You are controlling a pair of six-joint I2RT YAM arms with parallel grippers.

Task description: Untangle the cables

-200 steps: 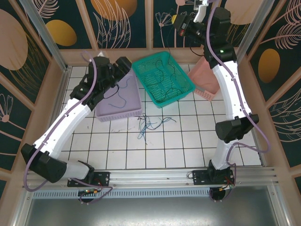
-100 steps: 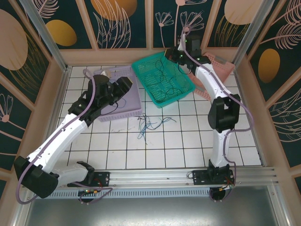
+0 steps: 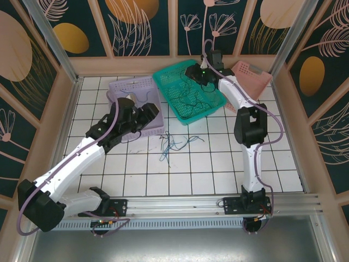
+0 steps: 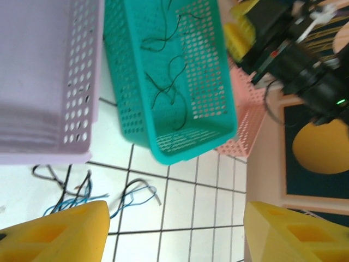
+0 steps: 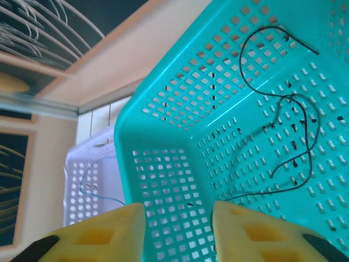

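Top view: the teal basket point(image 3: 168, 98) stands at the far middle of the tiled table point(image 3: 218, 164). A lavender basket point(image 3: 131, 83) touches its left side and a pink basket point(image 3: 251, 71) leans at its right side. Several black cables point(image 3: 191, 94) lie loose inside the teal basket. A tangle of blue and black cables point(image 3: 173, 144) lies on the tiles just in front of the teal basket's near corner. The left gripper point(image 3: 154, 112) hangs just left of the teal basket, over the lavender basket's near end. The right gripper point(image 3: 192, 71) hangs over the teal basket's far rim.

Left wrist view: the 2 yellow fingers of the left gripper point(image 4: 175, 218) are spread wide with nothing between them. Beyond them the teal basket point(image 4: 180, 142) holds the black cables point(image 4: 169, 82). The tangle point(image 4: 87, 188) lies on the tiles below the teal basket's near wall, close to the lavender basket point(image 4: 82, 82).

Right wrist view: the right gripper point(image 5: 177, 218) has its 2 fingers apart, gripping nothing, above the teal basket point(image 5: 174, 164). A black cable point(image 5: 289, 147) curls across that basket's floor. A blue strand point(image 5: 87, 188) lies in the lavender basket point(image 5: 87, 164) beside it.
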